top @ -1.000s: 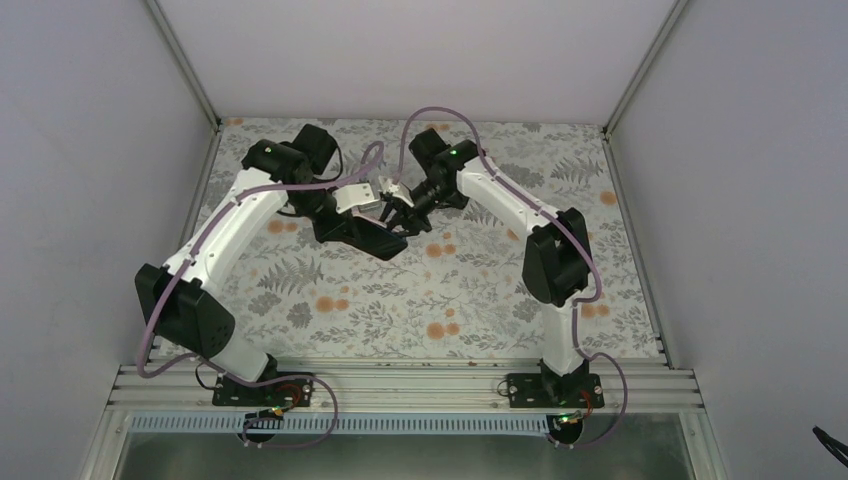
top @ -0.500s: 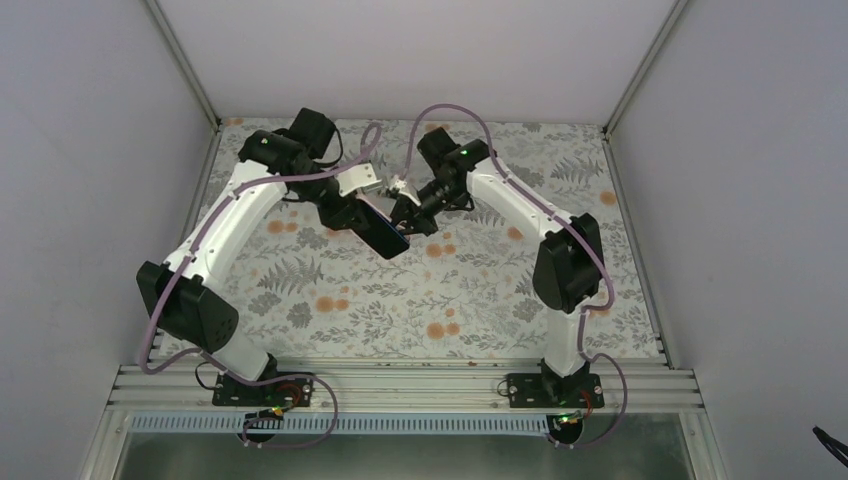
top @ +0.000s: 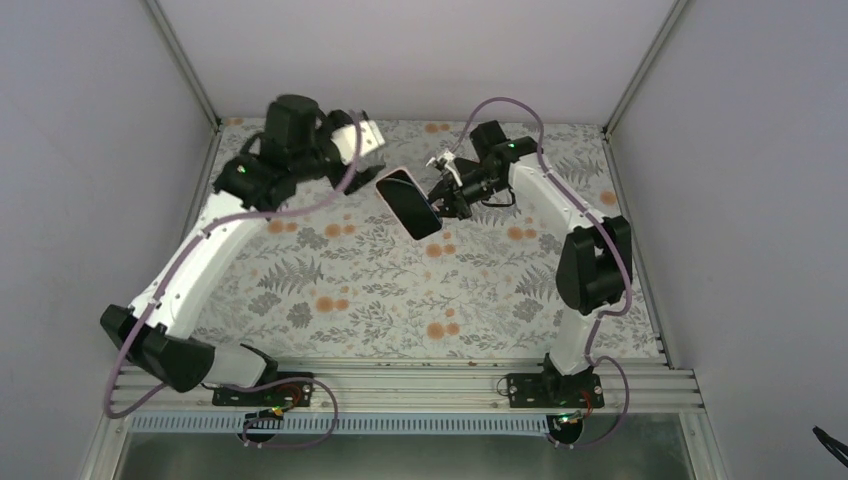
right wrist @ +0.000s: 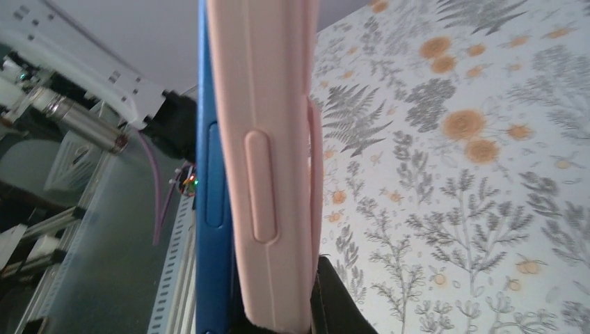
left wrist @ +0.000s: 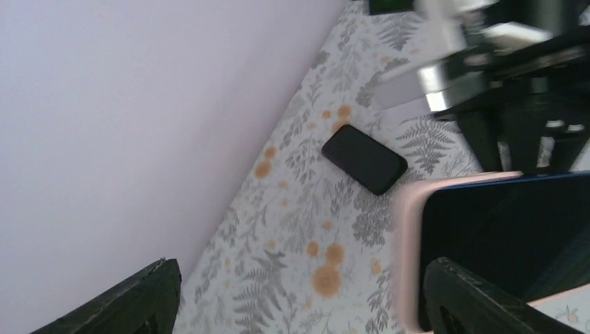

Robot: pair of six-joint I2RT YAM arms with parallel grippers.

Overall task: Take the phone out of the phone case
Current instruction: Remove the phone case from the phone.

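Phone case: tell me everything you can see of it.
The phone case is pale pink, matte and rubbery-looking, with a raised oblong button cover on its side wall. The phone, blue-edged with a dark screen, is partly out of it. It hangs tilted above the table, screen upward, pinched at one long side by the right gripper; nothing else touches it.

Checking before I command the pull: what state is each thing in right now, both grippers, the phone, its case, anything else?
left gripper: open, empty, clear of the phone.
right gripper: shut on the phone case, holding it above the table.
phone: partly out of the case, screen up, off the table.
phone case: pink, partly on the phone, clamped.
black slab: lying flat on the table, untouched.
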